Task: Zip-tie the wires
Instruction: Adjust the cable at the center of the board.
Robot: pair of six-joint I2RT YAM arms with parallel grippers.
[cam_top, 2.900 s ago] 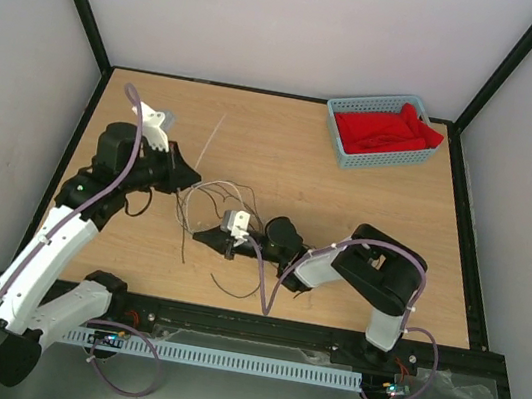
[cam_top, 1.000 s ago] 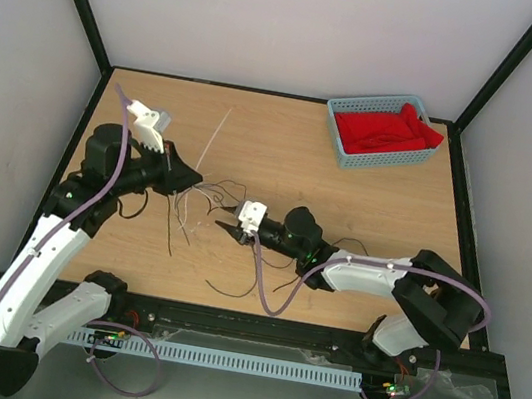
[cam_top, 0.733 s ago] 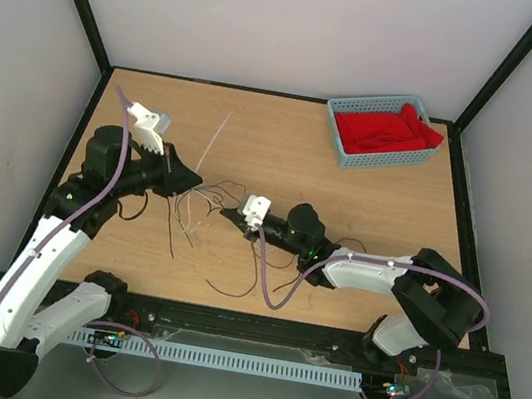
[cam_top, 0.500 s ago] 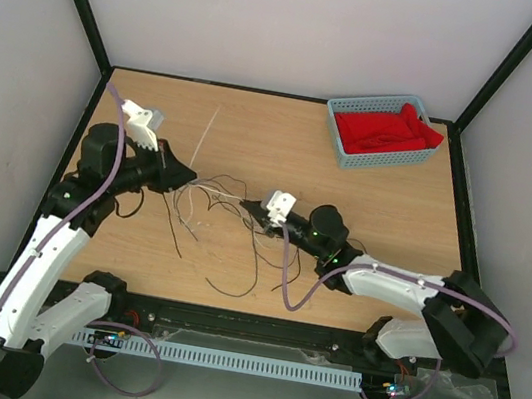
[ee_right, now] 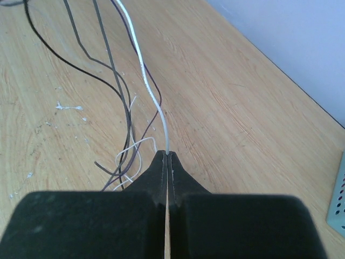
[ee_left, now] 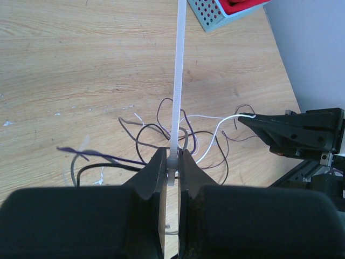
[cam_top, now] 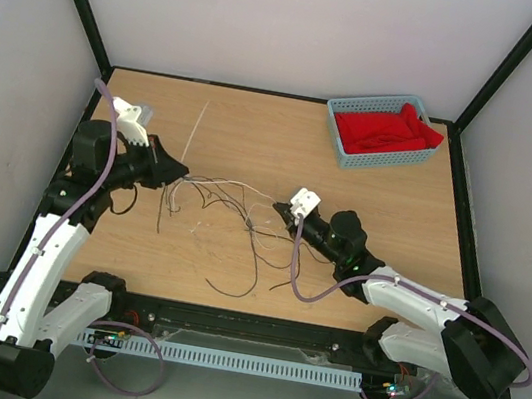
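Left wrist view: the left gripper (ee_left: pixel 171 167), jaws nearly closed, pinches the zip tie (ee_left: pixel 178 81) at its near end, strip pointing to 12 o'clock over the wires (ee_left: pixel 156 127). The right gripper (ee_right: pixel 167 162), jaws closed, clamps a white strand (ee_right: pixel 143 70) trailing toward 9 o'clock.

Left arm (cam_top: pixel 43 250), right arm (cam_top: pixel 419 301): white shells, black joints. Lilac cable (cam_top: pixel 294 265) along each, looping by bases (cam_top: pixel 102 291) at 6 o'clock. White camera mounts (cam_top: pixel 304 202). Black tapered fingers (ee_left: pixel 152 175).
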